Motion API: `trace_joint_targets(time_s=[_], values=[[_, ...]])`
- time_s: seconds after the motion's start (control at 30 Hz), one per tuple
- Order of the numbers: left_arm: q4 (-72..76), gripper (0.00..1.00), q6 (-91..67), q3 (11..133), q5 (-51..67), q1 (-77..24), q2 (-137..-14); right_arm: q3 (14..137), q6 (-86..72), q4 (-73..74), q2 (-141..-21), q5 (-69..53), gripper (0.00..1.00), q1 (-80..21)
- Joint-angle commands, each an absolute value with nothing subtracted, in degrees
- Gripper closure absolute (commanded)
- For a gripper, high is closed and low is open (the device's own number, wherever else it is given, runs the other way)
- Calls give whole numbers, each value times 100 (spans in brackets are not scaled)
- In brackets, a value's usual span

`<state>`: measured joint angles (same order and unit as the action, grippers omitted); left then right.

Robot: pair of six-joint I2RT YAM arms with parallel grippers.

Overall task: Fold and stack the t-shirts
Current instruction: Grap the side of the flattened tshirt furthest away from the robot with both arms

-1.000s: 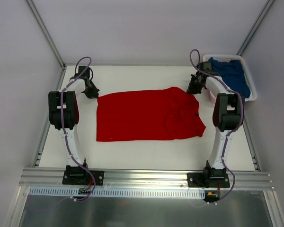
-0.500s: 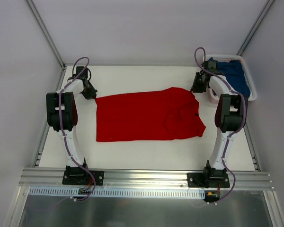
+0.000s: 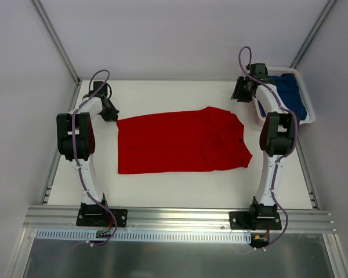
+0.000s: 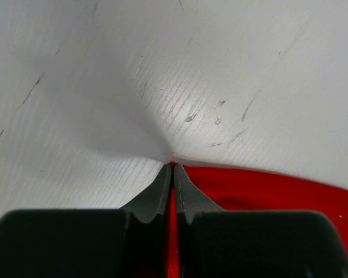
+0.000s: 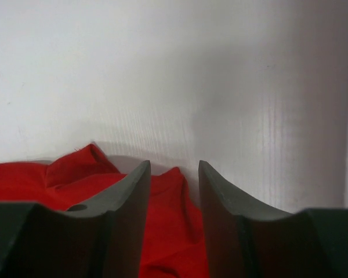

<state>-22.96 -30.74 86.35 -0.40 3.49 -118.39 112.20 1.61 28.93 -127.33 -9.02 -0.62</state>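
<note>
So your red t-shirt [image 3: 182, 142] is lying spread out in the middle of the bench [image 3: 162, 92], long side running left to right. The left half is pretty smooth. The right half has some creases and a bumpy outline, and there's a tiny dark spot near its right edge, too small to tell what it is.

The blue t-shirt [image 3: 287, 92] isn't on the bench at all. It's bunched up inside the white basket [image 3: 309, 119], which sits at the far right corner, well apart from the red one.

Your left hand [image 4: 173, 168] is down at the far left corner of the red t-shirt. Its fingers are pressed together, and in the left wrist view there's a thin strip of red running between them, so it looks like it's pinching the very edge of the cloth there. The rest of the shirt trails off to the right of the fingers, and there's bare bench ahead of them.

Your right hand [image 5: 174, 165] is spread, with a clear gap between the fingers and nothing in it. From the top it's up past the far right corner of the red t-shirt, not touching it, just beside the near wall of the basket. The right wrist view looks down over the rumpled far edge of the red cloth, with bare bench beyond it.
</note>
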Motion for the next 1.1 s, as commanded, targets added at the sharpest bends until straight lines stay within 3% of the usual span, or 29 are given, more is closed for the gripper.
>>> trace_joint_targets(time_s=[0.0, 0.2, 0.7, 0.83, 1.07], values=[[-2329, 100, -2997, 8727, -26, 422, -11768, 11505, 246, 3155, -12990, -1195, 57, -132], [-2329, 100, -2997, 8780, -18, 404, -11847, 11470, 351, 3147, -13201, -1599, 52, -308], [-2329, 100, -2997, 8877, 193, 413, -11935, 11417, 290, 3199, -13360, -2118, 53, -378], [-2329, 100, -2979, 8930, 220, 404, -12006, 11224, 299, 3129, -13219, -2109, 74, -431], [-2320, 100, -2988, 8965, 264, 404, -12015, 11153, 351, 3111, -13131, -2013, 97, -422]])
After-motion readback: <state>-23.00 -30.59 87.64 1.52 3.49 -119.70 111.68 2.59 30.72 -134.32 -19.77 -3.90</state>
